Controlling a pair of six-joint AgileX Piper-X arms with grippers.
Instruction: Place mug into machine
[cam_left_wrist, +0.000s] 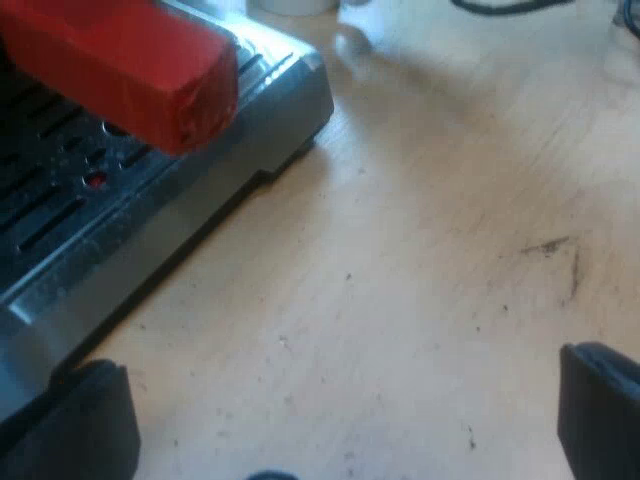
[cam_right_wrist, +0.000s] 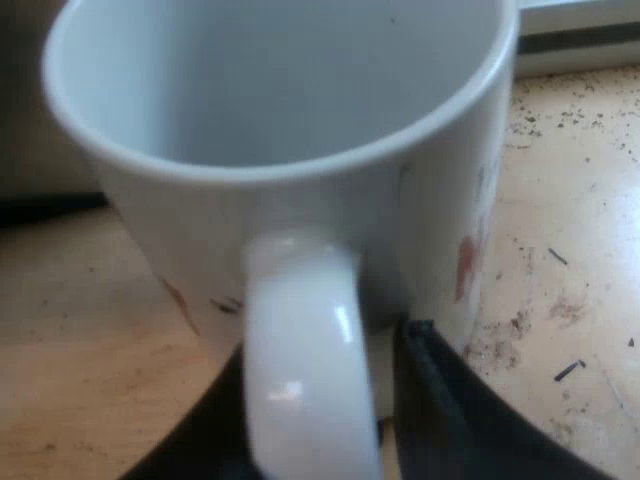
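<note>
A white mug (cam_right_wrist: 300, 110) with reddish marks on its side stands close before my right gripper (cam_right_wrist: 312, 400). Its handle (cam_right_wrist: 300, 370) lies between the two black fingers (cam_right_wrist: 440, 420), which hold it. The mug's inside looks empty. My left gripper (cam_left_wrist: 345, 400) hangs open over bare wood, fingers (cam_left_wrist: 80, 420) wide apart and nothing between them. Beside it is the espresso machine's metal drip tray (cam_left_wrist: 150, 200). The red end of the holder's handle (cam_left_wrist: 130, 60) juts out over that tray.
The wooden table (cam_left_wrist: 420, 250) stretches out from the tray, with dark scratches and specks. A blurred white shape (cam_left_wrist: 350, 25) stands on it beyond the tray's corner. Coffee grounds dot the table (cam_right_wrist: 570, 300) by the mug, and a pale ledge (cam_right_wrist: 580, 40) runs behind it.
</note>
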